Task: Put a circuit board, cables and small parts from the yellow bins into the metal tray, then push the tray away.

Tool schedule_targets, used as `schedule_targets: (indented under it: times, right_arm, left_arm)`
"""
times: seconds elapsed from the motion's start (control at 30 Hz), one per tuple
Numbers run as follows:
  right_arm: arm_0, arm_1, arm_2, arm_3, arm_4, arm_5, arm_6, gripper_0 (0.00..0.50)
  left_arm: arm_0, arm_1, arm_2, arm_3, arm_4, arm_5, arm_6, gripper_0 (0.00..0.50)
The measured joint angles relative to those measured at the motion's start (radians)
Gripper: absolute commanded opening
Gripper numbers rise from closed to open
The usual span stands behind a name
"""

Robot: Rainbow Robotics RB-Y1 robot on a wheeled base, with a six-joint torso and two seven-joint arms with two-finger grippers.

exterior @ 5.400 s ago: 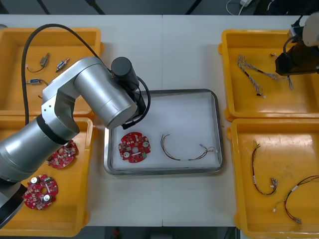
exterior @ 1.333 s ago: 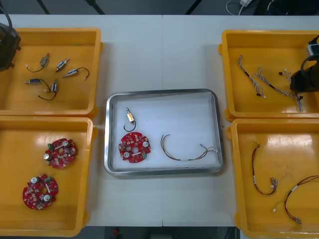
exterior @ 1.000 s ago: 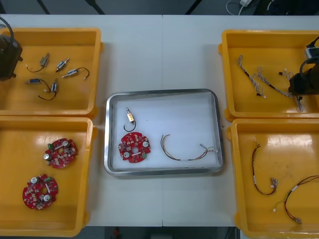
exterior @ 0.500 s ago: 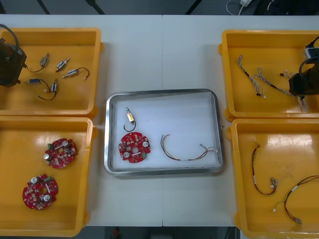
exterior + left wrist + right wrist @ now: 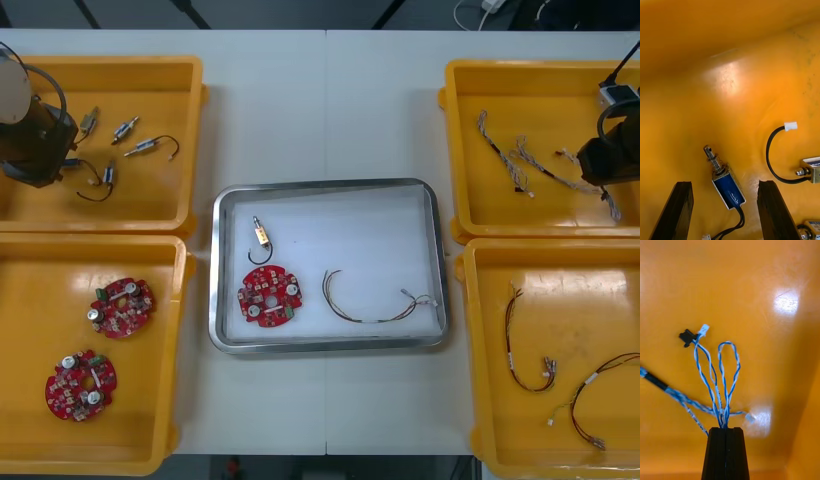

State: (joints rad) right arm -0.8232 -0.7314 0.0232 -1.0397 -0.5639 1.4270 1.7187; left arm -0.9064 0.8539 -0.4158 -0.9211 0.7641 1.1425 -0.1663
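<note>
My right gripper [image 5: 726,429] is shut on a looped twisted blue and white cable [image 5: 724,378] above the floor of the far right yellow bin [image 5: 470,210]; in the front view this gripper [image 5: 608,160] is at the bin's right side. My left gripper [image 5: 725,183] hangs open in the far left bin [image 5: 170,215], and a small metal part [image 5: 727,186] with a blue body lies between its fingers. In the metal tray [image 5: 325,345] lie a red circuit board [image 5: 269,296], a small metal part [image 5: 261,236] and a red and yellow cable [image 5: 370,300].
More small metal parts [image 5: 140,145] lie in the far left bin beside my left gripper [image 5: 35,140]. Two circuit boards [image 5: 122,306] sit in the near left bin. Other blue and white cables [image 5: 510,155] stay in the far right bin; black and red cables [image 5: 520,350] fill the near right one.
My right gripper has shut on the blue and white cable and moved slightly away. My left gripper has come further into the far left bin, over the small parts.
</note>
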Motion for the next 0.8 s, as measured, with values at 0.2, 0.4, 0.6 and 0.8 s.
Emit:
schedule_targets:
  times: [0.2, 0.4, 0.6, 0.8]
  right_arm:
    - [0.000, -0.001, -0.033, -0.114, 0.004, 0.154, 0.000, 0.000]
    - [0.000, -0.004, -0.066, -0.227, 0.003, 0.306, 0.000, 0.000]
    - [0.000, -0.011, -0.073, -0.353, 0.000, 0.446, 0.000, 0.000]
    - [0.000, -0.014, -0.073, -0.489, -0.024, 0.485, 0.000, 0.000]
  left_arm:
    - [0.000, -0.008, 0.000, 0.000, 0.000, 0.000, 0.000, 0.500]
    - [0.000, -0.009, 0.000, 0.000, -0.001, 0.001, 0.000, 0.500]
    - [0.000, -0.010, 0.000, 0.001, -0.011, 0.002, -0.001, 0.500]
    - [0.000, -0.010, 0.000, 0.002, -0.016, 0.002, -0.009, 0.500]
